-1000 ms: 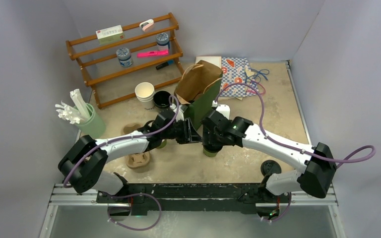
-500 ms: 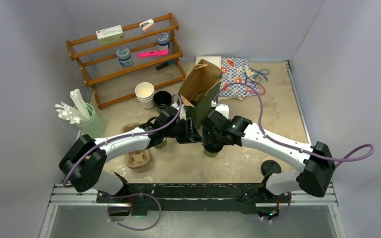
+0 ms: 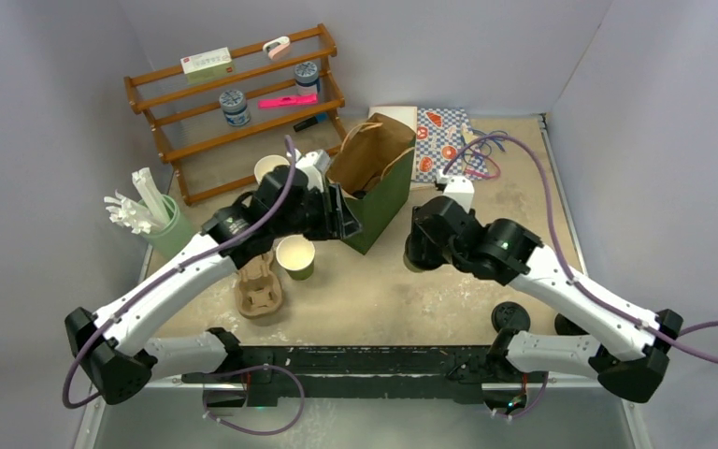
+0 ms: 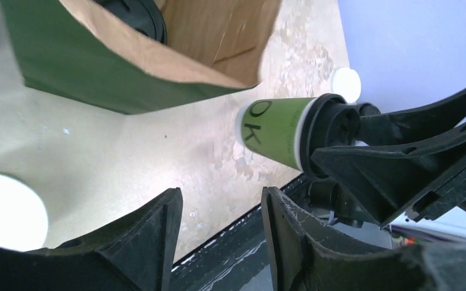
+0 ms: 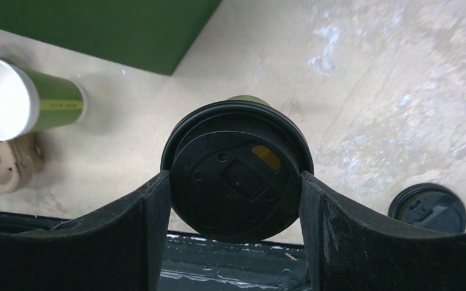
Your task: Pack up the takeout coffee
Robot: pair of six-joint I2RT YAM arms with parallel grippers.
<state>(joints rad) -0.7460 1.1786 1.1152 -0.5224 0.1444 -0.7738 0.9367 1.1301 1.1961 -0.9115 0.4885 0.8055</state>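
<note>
coffee: lidded, upright, just right of bag, outside it | right gripper: clamped on lid rim, both fingers touching | left gripper: jaws apart, empty, at bag's left side | lidless cup: below left gripper | spare lids: flat on table, near coffee

Cups: four. One lidded green cup, centre; one lidless green cup, centre left; one white-lined cup, upper centre, partly hidden; one dark cup beside it, hidden by the left arm.
Loose black lids: two, lower right.
Paper bag: one.
Rack: one, upper left.
Jars: two, left jar and right jar.
Cup carrier: one.
</note>
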